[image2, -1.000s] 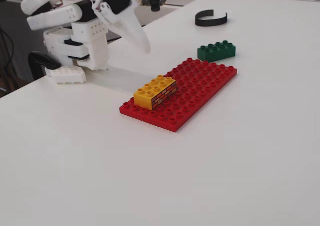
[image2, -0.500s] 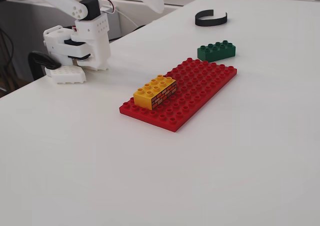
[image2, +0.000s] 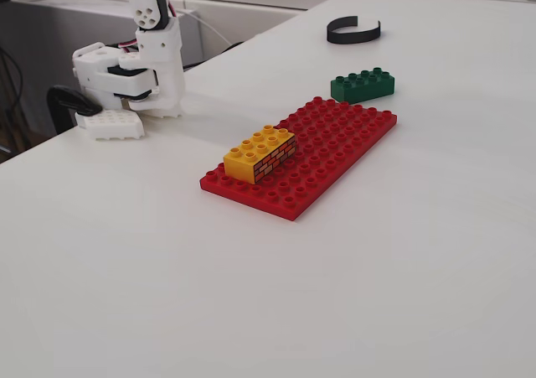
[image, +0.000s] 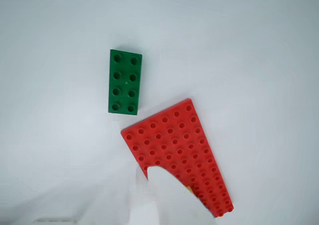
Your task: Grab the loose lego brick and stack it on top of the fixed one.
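The dark green loose brick (image: 125, 82) lies studs up on the white table, just off a corner of the red baseplate (image: 174, 140). In the fixed view the green brick (image2: 362, 85) sits beyond the baseplate's (image2: 335, 139) far end. The yellow fixed brick (image2: 261, 152) with the brick-wall side stands on the plate's near left part. In the wrist view only a sliver of it (image: 189, 189) shows behind a white finger (image: 167, 197). My gripper (image: 154, 175) hangs high above the plate, holding nothing; its jaws are too blurred to read.
The arm's white base (image2: 134, 72) stands at the table's far left edge in the fixed view. A black curved band (image2: 353, 31) lies behind the green brick. White table surrounds the plate.
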Tool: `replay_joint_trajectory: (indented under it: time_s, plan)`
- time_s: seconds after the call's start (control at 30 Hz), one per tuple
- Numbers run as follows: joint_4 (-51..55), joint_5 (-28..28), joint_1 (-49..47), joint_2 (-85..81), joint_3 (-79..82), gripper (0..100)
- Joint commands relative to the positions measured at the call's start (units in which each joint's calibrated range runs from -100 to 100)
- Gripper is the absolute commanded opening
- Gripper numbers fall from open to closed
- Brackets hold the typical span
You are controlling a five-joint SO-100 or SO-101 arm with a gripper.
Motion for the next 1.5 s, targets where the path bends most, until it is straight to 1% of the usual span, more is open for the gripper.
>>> replay_joint_trajectory:
  time_s: [0.0,0.2,0.43,0.67,0.87,0.9,0.97,1.17,1.23,1.33,1.47]
  plan:
    - [3.45,-3.67,-1.48,8.59,-7.84,1]
    - [4.06,-8.64,-1.41,19.43,-12.64,1]
    - [3.54,-12.92,-2.3,27.05,-15.8,1]
    - [3.28,-14.96,-4.82,33.49,-17.89,2]
    - [3.54,-14.91,-5.27,34.59,-19.06,2]
    - [3.54,-14.7,-5.34,34.59,-19.15,3]
    - [3.54,-14.6,-5.34,34.59,-19.15,8]
    - [3.28,-14.86,-6.08,34.76,-18.52,30]
    - [3.28,-15.07,-6.53,34.84,-18.43,36]
    - [3.28,-15.12,-7.27,36.28,-18.61,40]
    - [3.28,-15.12,-7.49,40.01,-19.06,40]
